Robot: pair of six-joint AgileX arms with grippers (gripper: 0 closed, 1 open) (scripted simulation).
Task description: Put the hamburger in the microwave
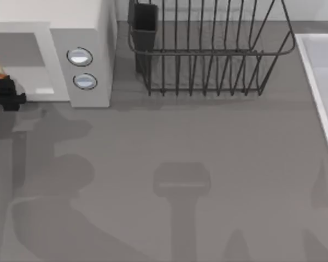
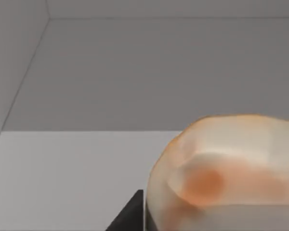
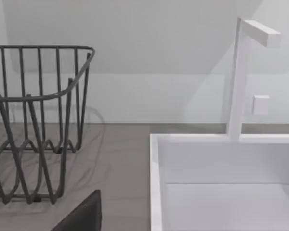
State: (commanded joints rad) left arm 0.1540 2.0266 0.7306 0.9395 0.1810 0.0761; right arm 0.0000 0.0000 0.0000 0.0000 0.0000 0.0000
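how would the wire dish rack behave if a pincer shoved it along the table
The rack would probably slide rather than tip: it sits wide and low on the table. Its open wire build suggests it is light for its size. The thin bars look stiff, though a pincer pushing on one could slip between them. The dark cup hung at one corner may shift the balance slightly.
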